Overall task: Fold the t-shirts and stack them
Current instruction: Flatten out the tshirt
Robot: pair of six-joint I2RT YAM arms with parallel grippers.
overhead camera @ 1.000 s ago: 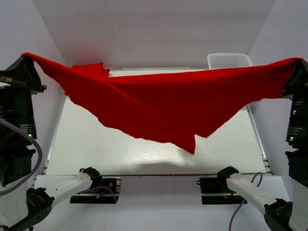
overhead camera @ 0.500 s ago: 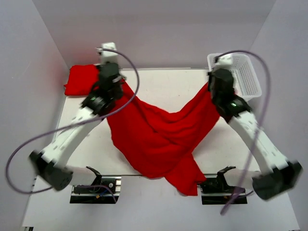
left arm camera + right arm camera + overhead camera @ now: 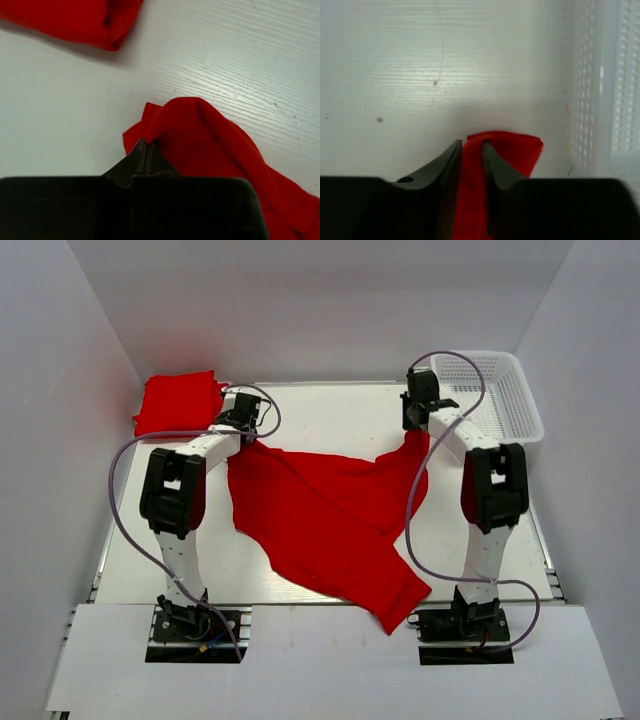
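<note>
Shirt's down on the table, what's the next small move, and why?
Probably open the right gripper wide and lift it clear: the t-shirt lies spread on the table, and that gripper's jaws stand slightly apart with a cloth edge between them. The left gripper is shut on the opposite edge.

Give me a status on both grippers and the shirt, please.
Left gripper shut on t-shirt corner. Right gripper jaws parted, cloth between. T-shirt sprawled unfolded on table; folded shirt far left. Nothing in the way.
</note>
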